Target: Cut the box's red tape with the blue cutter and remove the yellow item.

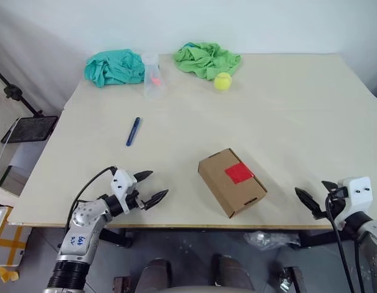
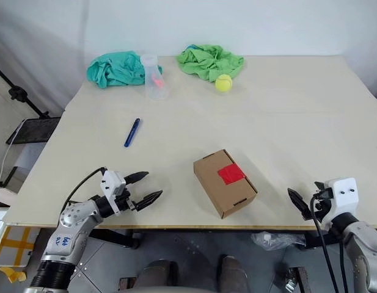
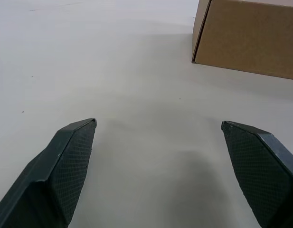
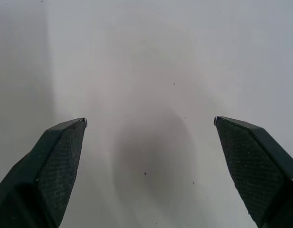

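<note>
Pale bench (image 1: 286, 122), white wall behind, sealed box (image 1: 231, 182) near the front edge.
Red tape (image 1: 239, 173) intact on top; blue cutter (image 1: 133, 131) left of centre; clear cup (image 1: 153, 77) at the back edge holds something orange. Left gripper (image 1: 153, 188) and right gripper (image 1: 316, 195) gape wide, empty.

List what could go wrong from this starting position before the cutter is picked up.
1. The blue cutter is slim and lies flat on the table, so the open left gripper may slip off it or push it away.
2. The box sits unheld near the table's front edge; pressing on the red tape could shove it off.
3. The yellow tennis ball might be mistaken for the yellow item.
</note>
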Available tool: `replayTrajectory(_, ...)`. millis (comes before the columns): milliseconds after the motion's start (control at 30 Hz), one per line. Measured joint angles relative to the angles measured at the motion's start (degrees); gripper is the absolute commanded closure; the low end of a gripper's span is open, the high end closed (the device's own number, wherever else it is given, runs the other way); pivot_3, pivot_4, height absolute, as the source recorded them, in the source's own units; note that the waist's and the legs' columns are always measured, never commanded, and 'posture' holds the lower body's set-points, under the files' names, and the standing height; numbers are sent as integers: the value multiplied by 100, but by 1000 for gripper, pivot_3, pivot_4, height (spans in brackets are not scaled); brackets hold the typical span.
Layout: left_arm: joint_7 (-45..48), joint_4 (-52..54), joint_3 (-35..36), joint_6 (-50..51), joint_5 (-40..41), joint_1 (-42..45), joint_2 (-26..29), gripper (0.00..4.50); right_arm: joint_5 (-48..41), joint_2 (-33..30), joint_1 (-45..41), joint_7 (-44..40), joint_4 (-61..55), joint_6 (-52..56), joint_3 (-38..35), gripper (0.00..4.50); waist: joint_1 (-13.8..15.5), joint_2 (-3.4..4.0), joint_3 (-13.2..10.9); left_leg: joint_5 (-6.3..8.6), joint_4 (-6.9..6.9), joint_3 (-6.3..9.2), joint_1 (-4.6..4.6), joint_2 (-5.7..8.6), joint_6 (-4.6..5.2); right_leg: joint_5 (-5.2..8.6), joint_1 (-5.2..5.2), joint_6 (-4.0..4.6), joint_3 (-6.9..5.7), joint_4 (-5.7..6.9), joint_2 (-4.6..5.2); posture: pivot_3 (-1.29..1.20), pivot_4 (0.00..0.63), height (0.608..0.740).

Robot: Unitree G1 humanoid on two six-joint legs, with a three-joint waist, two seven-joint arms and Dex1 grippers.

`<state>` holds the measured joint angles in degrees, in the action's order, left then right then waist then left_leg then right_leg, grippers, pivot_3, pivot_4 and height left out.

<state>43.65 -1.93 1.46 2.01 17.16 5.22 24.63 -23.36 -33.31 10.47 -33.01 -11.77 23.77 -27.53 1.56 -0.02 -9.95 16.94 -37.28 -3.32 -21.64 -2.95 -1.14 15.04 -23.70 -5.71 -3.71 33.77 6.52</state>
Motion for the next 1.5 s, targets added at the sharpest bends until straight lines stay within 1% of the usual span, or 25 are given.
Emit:
replayTrajectory(200, -173, -18, -58, 124, -124, 168, -215, 26, -6, 0, 9, 95, -105, 85, -13, 0, 4, 0, 0, 0, 0, -3, -2, 4, 0, -2, 1, -3, 3, -9, 3, 0, 150, 740)
replayTrajectory(433, -550, -126, -211, 478, -375, 592, -386, 26, -24, -24, 211, 576, -657, 911, -211, 0, 4, -2, -1, 0, 0, -4, -4, 4, 0, -4, 0, -8, 5, -10, 2, 0, 150, 740)
replayTrajectory(500, -552, -294, -298, 499, -457, 816, -410, 412, -207, -129, 435, 568, -1123, 1311, -268, 379, 14, -1, -1, 0, 2, -3, -5, 4, 0, -4, -1, -7, 4, -10, 0, 0, 150, 740)
replayTrajectory(567, -546, -399, -321, 508, -462, 952, -466, 916, -395, -184, 580, 565, -1572, 1644, -343, 911, 2, -7, -5, 0, 3, -3, -6, 3, 0, -4, -1, -7, 4, -12, 0, 0, 150, 740)
replayTrajectory(733, -550, -847, -440, 477, -602, 1444, -600, 2554, -863, -381, 1211, 444, -2739, 2346, -437, 2723, 11, -17, -11, 1, 1, 5, -19, 4, 1, -6, -4, -12, -1, -22, -2, 0, 150, 740)
replayTrajectory(900, -646, -1395, -495, 269, -755, 1925, -830, 4109, -1211, -509, 1493, 374, -3506, 2807, -336, 4456, 8, -32, -19, 2, -10, 9, -46, 7, 3, -9, -16, -17, -2, -32, -1, 0, 150, 740)
replayTrajectory(933, -656, -1512, -500, 219, -789, 2012, -866, 4417, -1276, -510, 1478, 388, -3604, 2902, -260, 4500, 4, -38, -23, 3, -11, 10, -47, 7, 4, -10, -17, -18, -2, -32, -1, 0, 150, 740)
replayTrajectory(967, -657, -1633, -512, 159, -819, 2110, -925, 4466, -1342, -517, 1467, 405, -3678, 3003, -196, 4500, 4, -41, -24, 3, -11, 10, -50, 7, 4, -11, -19, -20, -3, -31, -1, 0, 150, 740)
replayTrajectory(1100, -657, -2024, -652, -87, -887, 2489, -1255, 4466, -1665, -674, 1329, 481, -4010, 3453, 68, 4500, 11, -51, -30, 6, -14, 13, -58, 9, 10, -16, -23, -28, -4, -31, 0, 0, 150, 740)
replayTrajectory(1233, -565, -2207, -730, -219, -900, 2661, -1380, 4466, -1937, -704, 1154, 538, -4122, 3741, 259, 4500, 3, -59, -34, 15, -14, 16, -59, 9, 25, -25, -23, -45, -7, -29, -3, 0, 150, 740)
replayTrajectory(1400, -305, -2397, -943, -227, -912, 2929, -1629, 4466, -2028, -729, 456, 709, -4020, 3900, 847, 4500, 6, -60, -35, 18, -27, 17, -67, 9, 30, -26, -26, -47, -9, -29, -3, 0, 150, 740)
replayTrajectory(1500, -185, -2515, -957, -73, -914, 3105, -1625, 4466, -2011, -646, 38, 845, -3818, 3903, 1173, 4500, -6, -60, -35, 20, -32, 17, -67, 9, 35, -26, -26, -47, -9, -26, -4, 0, 150, 740)
